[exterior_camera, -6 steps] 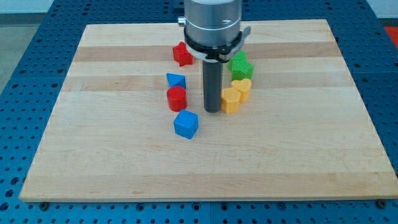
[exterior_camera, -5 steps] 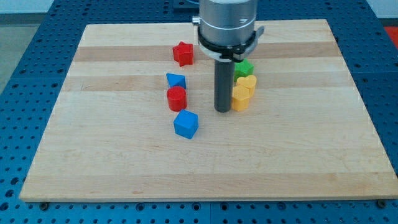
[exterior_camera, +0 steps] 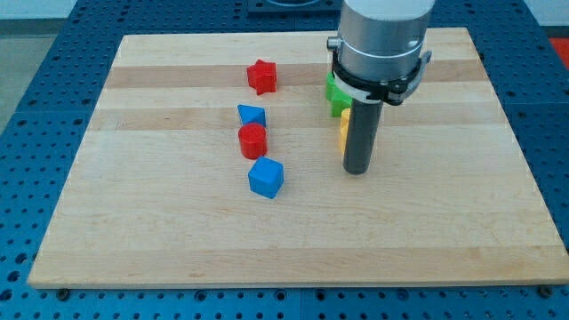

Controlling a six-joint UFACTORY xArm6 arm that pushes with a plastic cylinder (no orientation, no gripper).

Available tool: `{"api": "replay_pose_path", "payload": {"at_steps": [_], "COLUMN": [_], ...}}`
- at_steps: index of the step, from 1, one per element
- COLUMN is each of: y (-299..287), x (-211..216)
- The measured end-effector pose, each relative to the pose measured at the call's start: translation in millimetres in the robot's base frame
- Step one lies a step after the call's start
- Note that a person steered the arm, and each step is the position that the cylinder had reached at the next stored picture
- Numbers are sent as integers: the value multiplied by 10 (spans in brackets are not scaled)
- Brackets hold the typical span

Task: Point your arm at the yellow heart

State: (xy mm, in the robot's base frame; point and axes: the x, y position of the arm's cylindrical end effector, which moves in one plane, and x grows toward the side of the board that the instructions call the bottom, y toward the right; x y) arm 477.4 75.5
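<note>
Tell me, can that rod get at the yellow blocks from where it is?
Probably yes. My tip sits right beside the yellow blocks, which the rod mostly hides; nothing seems to lie between, though I cannot tell if they touch.

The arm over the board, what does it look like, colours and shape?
A broad light-grey cylinder comes down from the view's top, ending in a black collar with a pale ring under it. Below hangs a straight dark-grey rod, round and plain, down to my tip. No cables or markings show.
</note>
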Motion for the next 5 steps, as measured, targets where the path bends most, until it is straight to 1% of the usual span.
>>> {"api": "replay_pose_path", "payload": {"at_steps": [1, 2, 3, 5], "y": [17, 191, 390, 435], "x": [36, 44, -148, -738]}}
